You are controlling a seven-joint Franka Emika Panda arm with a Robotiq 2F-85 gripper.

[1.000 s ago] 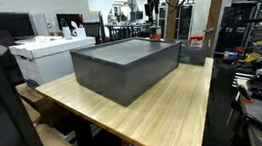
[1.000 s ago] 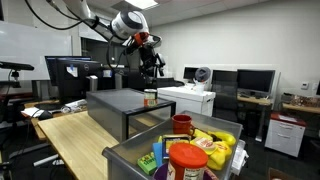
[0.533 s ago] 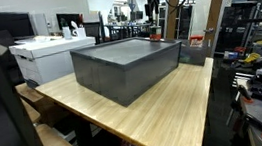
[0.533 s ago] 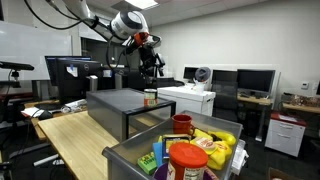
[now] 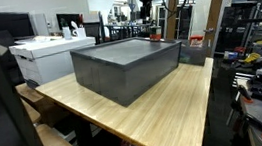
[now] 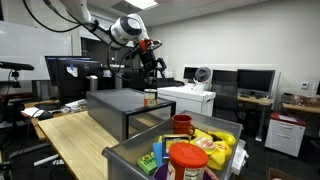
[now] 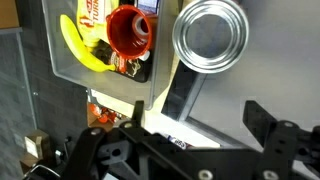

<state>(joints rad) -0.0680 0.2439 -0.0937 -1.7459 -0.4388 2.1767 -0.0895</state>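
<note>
My gripper (image 6: 153,68) hangs high over the far end of the wooden table (image 5: 166,114), open and holding nothing. In the wrist view its two dark fingers (image 7: 266,122) stand wide apart at the bottom, around the gripper's middle (image 7: 200,128). Below it stands a silver can (image 7: 210,38), seen from above, also visible on top of the dark grey box (image 6: 122,100) as a can (image 6: 150,97). To the can's left lies a light bin (image 7: 52,58) holding a red cup (image 7: 128,30) and a banana (image 7: 75,45).
The dark grey box (image 5: 130,63) fills the middle of the table. The bin (image 6: 128,152) with a red-lidded jar (image 6: 187,160), a red cup (image 6: 181,123) and other groceries sits at one end. A white storage unit (image 5: 53,54) and monitors stand beside the table.
The arm's wrist has shifted slightly; the gripper stays open and high above the table. Nothing on the table has moved.
</note>
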